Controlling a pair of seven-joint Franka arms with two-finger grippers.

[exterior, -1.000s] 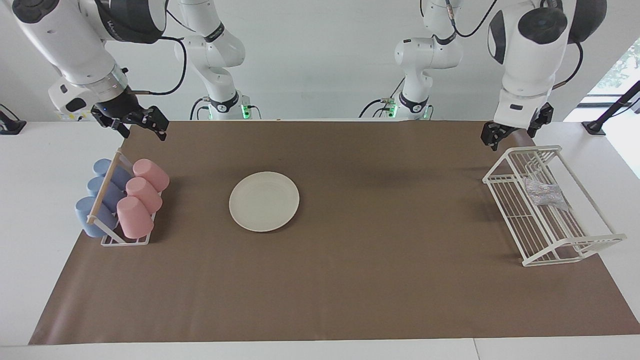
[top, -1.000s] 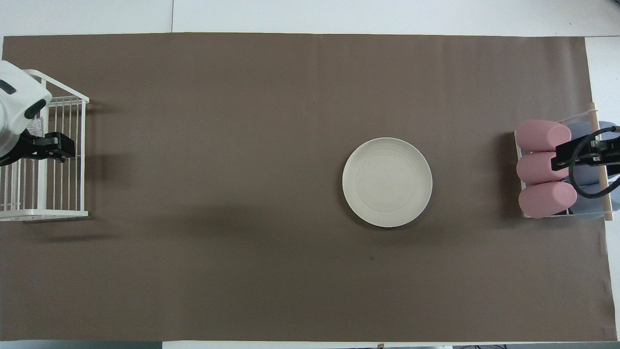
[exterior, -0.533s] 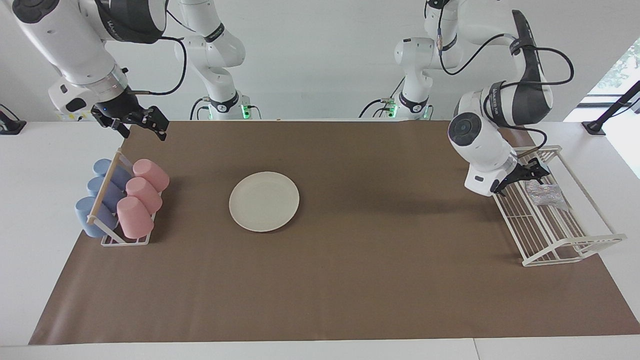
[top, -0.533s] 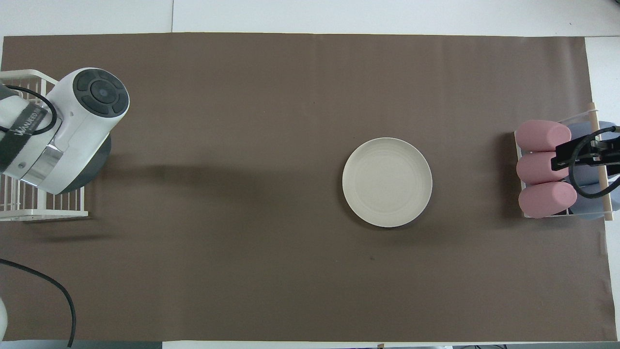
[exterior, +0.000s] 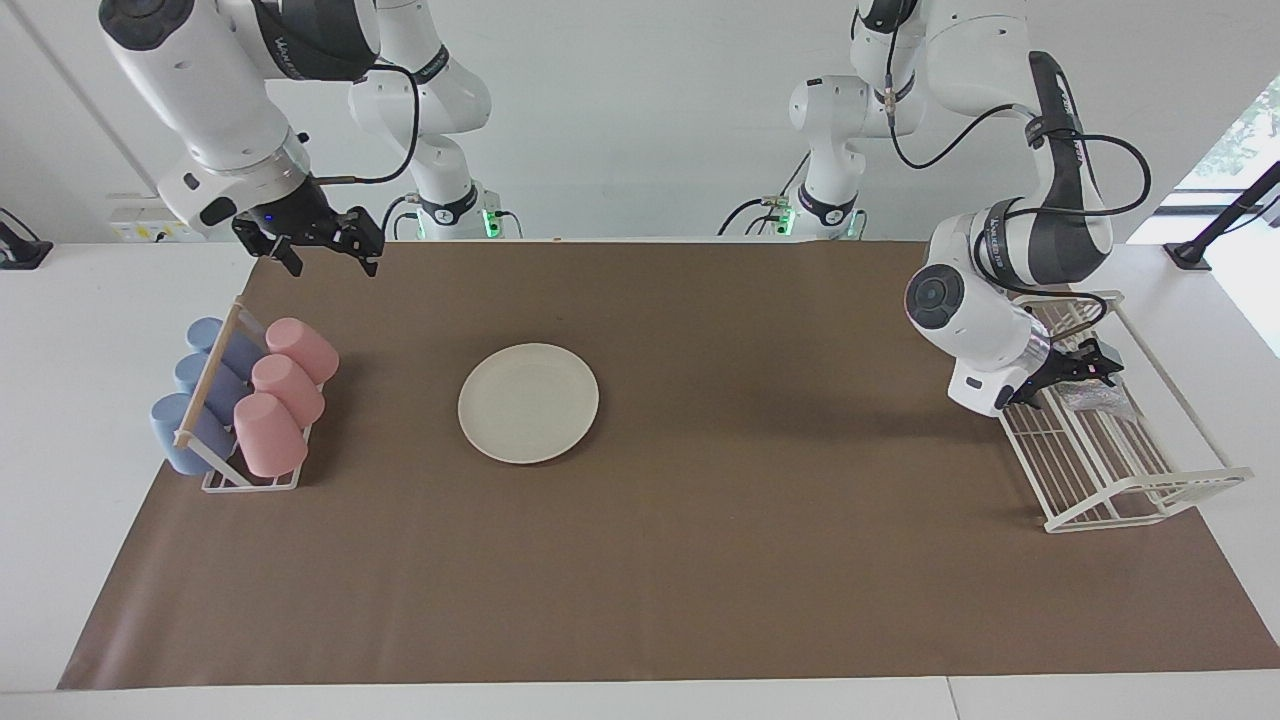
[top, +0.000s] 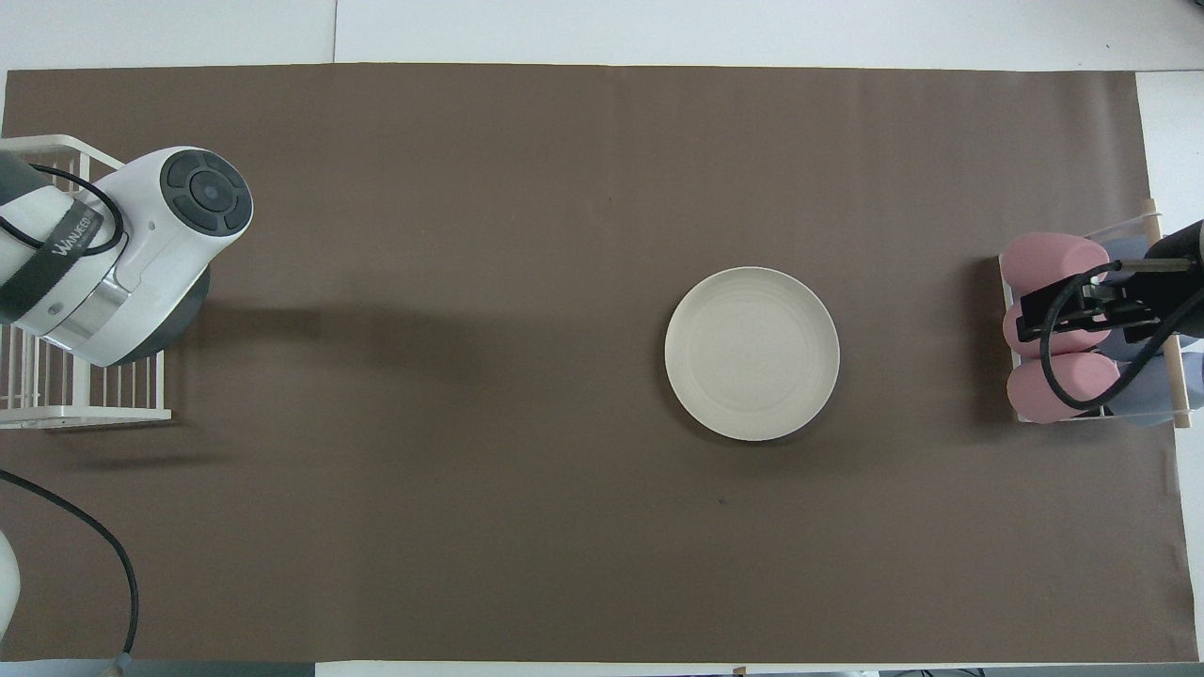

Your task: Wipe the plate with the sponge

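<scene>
Sponge shows only facing, at left gripper; both jaws apart.

Even, bright light is falling from above, and both views are staying sharp with no blur. Soft, broad shadows are lying on the brown mat beside the left arm and along the plate rim. Daylight is glaring whitely at the window past the wire rack.

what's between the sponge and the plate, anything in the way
Nothing visible on the brown mat between them. The sponge lies in the white wire rack, so it must be lifted over the rack's rim toward the plate.
</scene>
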